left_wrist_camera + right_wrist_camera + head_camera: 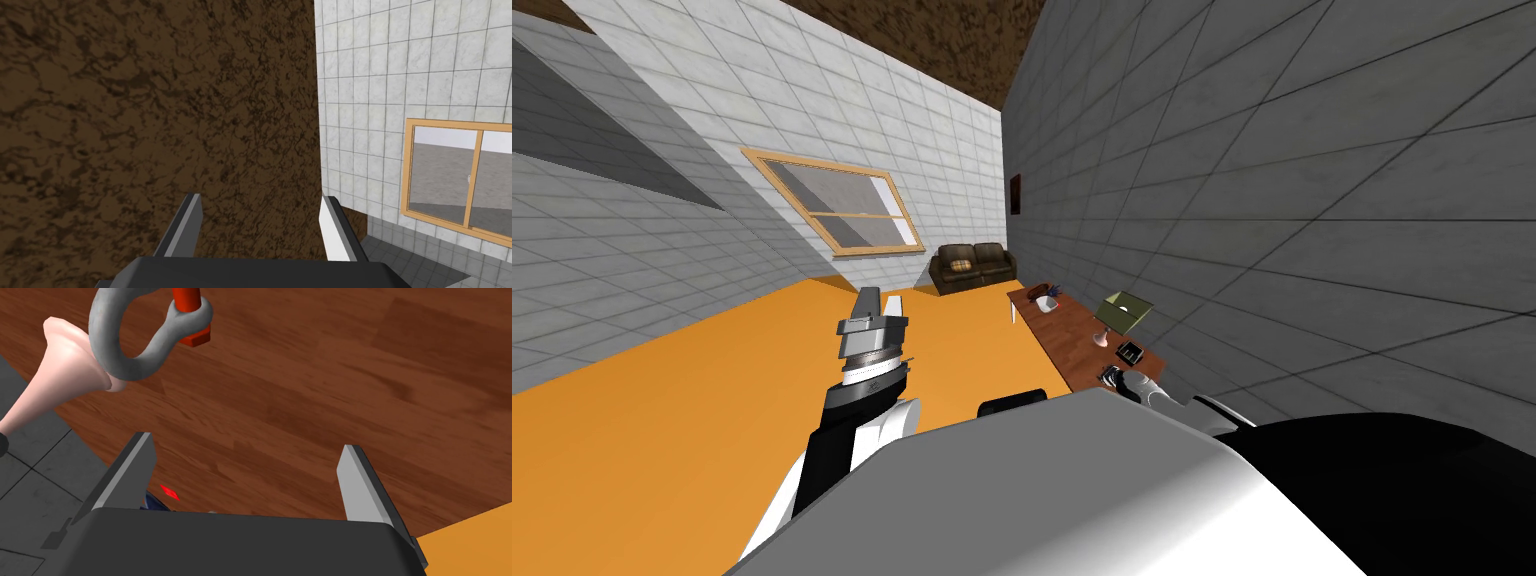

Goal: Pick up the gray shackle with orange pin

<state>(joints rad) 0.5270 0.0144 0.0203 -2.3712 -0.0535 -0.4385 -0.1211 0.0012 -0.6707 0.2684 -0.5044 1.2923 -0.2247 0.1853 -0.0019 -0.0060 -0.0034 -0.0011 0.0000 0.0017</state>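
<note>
The grey shackle point(103, 340) lies on the brown wooden table point(310, 388), its orange pin point(188, 302) through the eyes. It rests against a pale pink lamp foot point(60, 383). My right gripper point(245, 473) hovers over the table, open, with nothing between its fingers; the shackle is a short way beyond the fingertips, off to one finger's side. In the head view the right gripper point(1115, 378) sits low over the table's near end. My left gripper point(260, 220) is open and empty, and the left arm point(870, 340) is raised in front of my chest.
The long table point(1072, 345) runs along the dark tiled wall on my right. On it stand a green-shaded lamp point(1124, 312), a small black item point(1130, 351) and a white bowl point(1047, 304). A dark sofa point(972, 268) stands at the far wall across the orange floor point(712, 400).
</note>
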